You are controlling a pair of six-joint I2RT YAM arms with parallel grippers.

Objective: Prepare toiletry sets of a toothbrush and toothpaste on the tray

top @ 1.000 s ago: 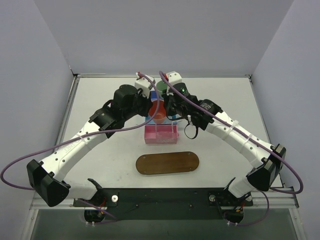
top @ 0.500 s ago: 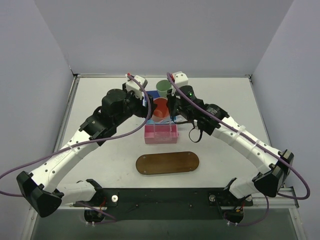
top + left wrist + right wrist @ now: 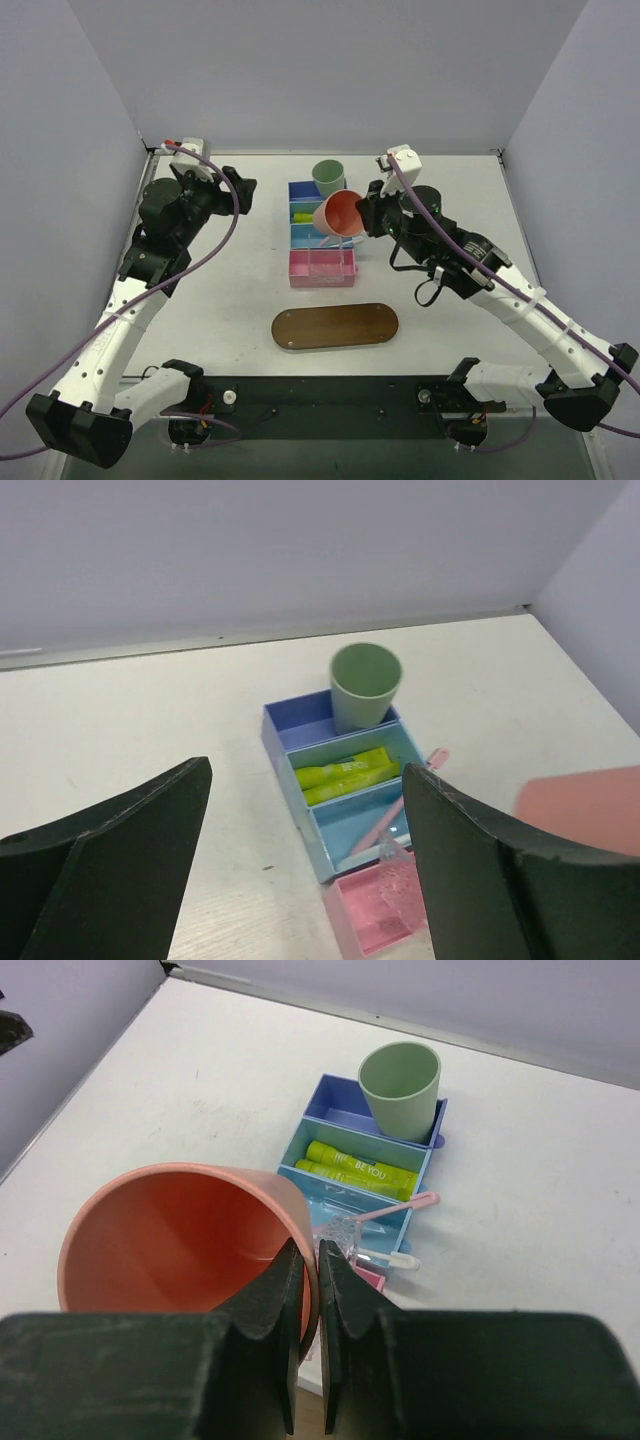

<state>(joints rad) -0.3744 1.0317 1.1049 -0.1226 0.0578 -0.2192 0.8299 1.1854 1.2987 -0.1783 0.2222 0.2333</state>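
Note:
Two yellow-green toothpaste tubes [image 3: 360, 1170] lie in the teal bin [image 3: 300, 810]. A pink toothbrush [image 3: 400, 1205] and a white toothbrush [image 3: 385, 1257] rest across the bin beside them. The dark wooden tray [image 3: 335, 326] sits bare in front of the bins. My right gripper [image 3: 310, 1260] is shut on the rim of a salmon cup [image 3: 180, 1245], which hangs tilted above the bins [image 3: 340, 213]. Far off to the left, my left gripper [image 3: 232, 195] is open and holds nothing; from its wrist view the toothpaste [image 3: 345, 770] shows between its fingers [image 3: 120, 850].
A mint-green cup [image 3: 328, 177] stands upright in the blue bin [image 3: 300, 720] at the back. A pink bin [image 3: 322, 268] with a clear plastic holder [image 3: 340, 1230] sits nearest the tray. Walls close in the table on three sides.
My left gripper has opened and pulled back to the left, away from the salmon cup. The right gripper has lifted the cup, tilted it and carried it slightly right.

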